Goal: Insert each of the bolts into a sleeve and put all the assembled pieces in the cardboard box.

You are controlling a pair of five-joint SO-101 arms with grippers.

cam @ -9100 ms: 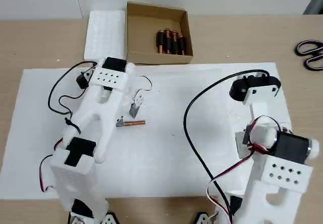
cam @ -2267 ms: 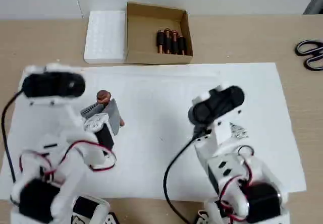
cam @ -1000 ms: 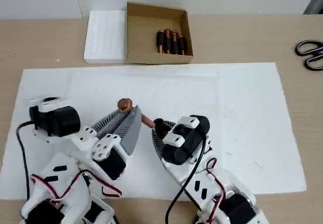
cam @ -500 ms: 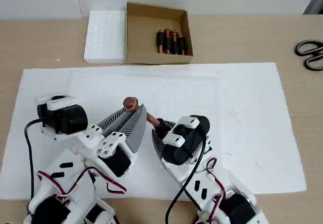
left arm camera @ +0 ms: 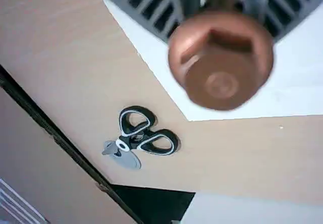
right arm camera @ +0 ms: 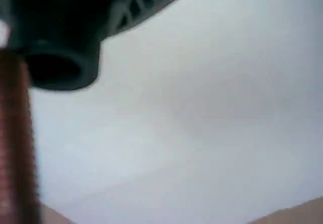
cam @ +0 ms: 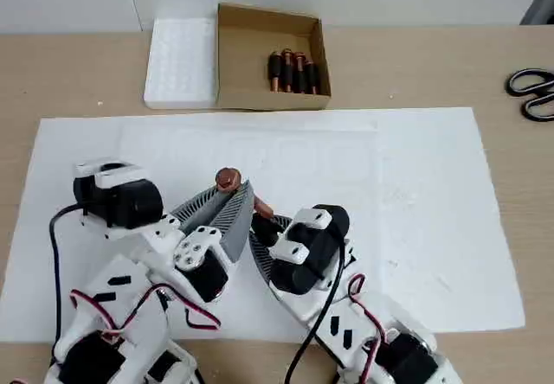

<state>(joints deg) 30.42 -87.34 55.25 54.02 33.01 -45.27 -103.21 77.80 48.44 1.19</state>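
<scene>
Over the white paper sheet [cam: 389, 185], lower centre in the high view, the left gripper [cam: 237, 192] clamps the copper-coloured metal bolt [cam: 228, 179] and the right gripper [cam: 262, 233] grips the black cylindrical sleeve [right arm camera: 63, 50]; the bolt's end lies beside its mouth, so it should be aligned before pushing.

Both arms are folded low in the lower centre of the high view, wrists angled toward each other. The left hand [cam: 234, 195] is clamped on a bolt [cam: 228, 178]. The right hand [cam: 262, 239] is clamped on a sleeve [right arm camera: 55, 57].
</scene>
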